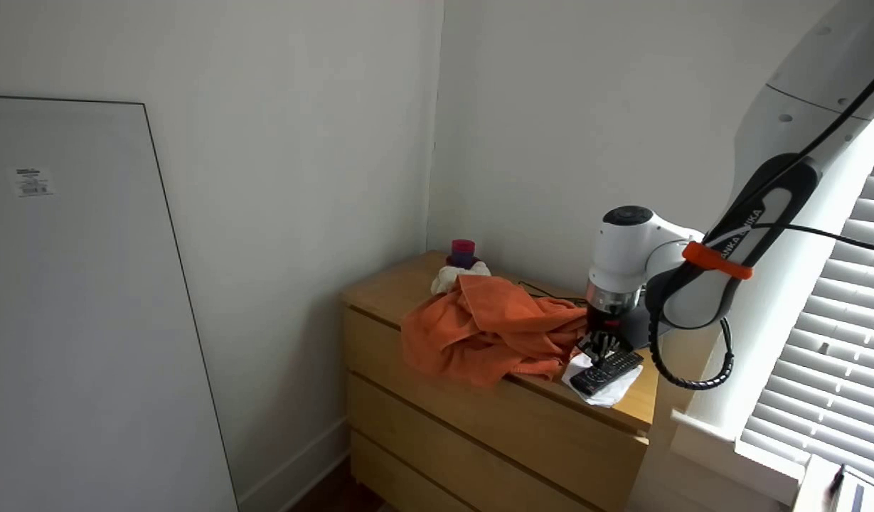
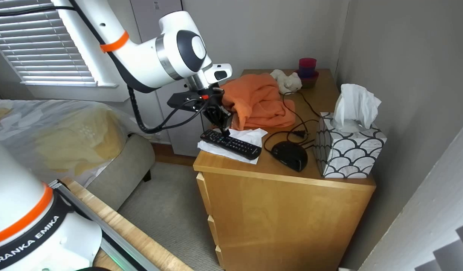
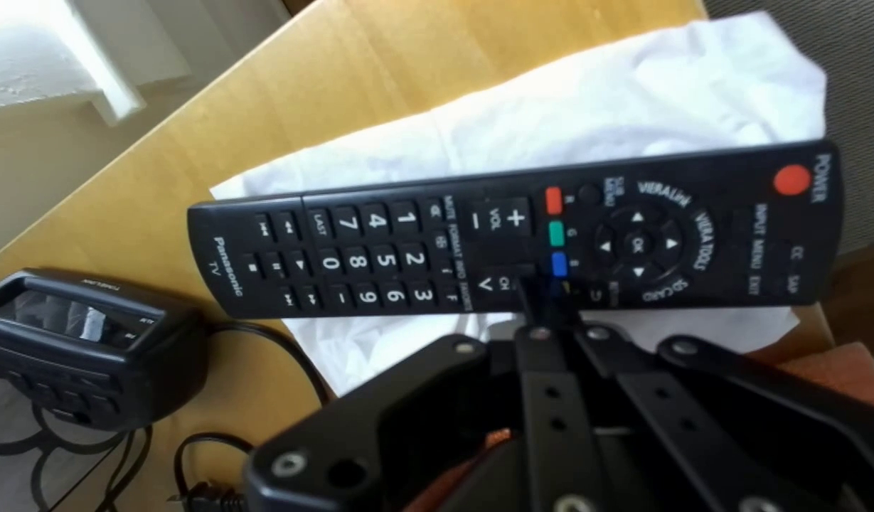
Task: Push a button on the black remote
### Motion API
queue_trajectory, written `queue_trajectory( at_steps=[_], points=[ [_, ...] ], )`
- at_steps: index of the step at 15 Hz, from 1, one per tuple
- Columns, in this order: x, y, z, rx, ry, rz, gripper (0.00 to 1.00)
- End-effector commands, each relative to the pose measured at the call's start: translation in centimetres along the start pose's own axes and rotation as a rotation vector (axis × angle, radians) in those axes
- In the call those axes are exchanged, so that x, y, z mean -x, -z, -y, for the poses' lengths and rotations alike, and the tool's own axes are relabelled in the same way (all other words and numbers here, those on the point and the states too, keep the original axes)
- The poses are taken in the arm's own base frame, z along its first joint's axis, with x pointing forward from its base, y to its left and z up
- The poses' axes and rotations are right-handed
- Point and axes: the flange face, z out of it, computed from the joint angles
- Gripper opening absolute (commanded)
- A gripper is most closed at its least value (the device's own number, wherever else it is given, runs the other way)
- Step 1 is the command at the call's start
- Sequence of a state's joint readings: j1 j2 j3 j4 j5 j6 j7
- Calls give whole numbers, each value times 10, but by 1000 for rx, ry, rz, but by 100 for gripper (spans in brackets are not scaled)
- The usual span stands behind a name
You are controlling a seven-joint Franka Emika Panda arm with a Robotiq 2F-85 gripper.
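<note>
We see a tissue (image 2: 357,103) poking out of its box (image 2: 350,154), and our gripper (image 3: 545,304), jaws pressed together, at the black remote (image 3: 513,235) that lies on a white sheet (image 3: 550,124) on the dresser (image 2: 288,222)

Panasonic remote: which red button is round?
The POWER button, at the end opposite the Panasonic lettering; the R button, beside the green button, is rectangular.

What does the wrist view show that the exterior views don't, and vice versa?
Only the wrist view: readable lettering on the black remote, including "Panasonic" and "POWER" beside the red button.
Only the exterior views: the stacked cups and the white arm.
Shared: the black remote, the white sheet beneath it, the orange cloth, and the jaws.
</note>
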State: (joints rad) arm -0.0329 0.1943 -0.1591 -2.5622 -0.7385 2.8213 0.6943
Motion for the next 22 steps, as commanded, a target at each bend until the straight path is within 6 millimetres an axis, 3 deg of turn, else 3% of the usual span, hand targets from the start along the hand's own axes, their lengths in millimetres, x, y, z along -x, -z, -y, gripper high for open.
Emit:
queue_trajectory(
  at_steps=[1, 22],
  points=[
    [-1, -5, 3, 29, -9, 3, 0],
    [-6, 1, 7, 64, -66, -7, 0]
  ],
)
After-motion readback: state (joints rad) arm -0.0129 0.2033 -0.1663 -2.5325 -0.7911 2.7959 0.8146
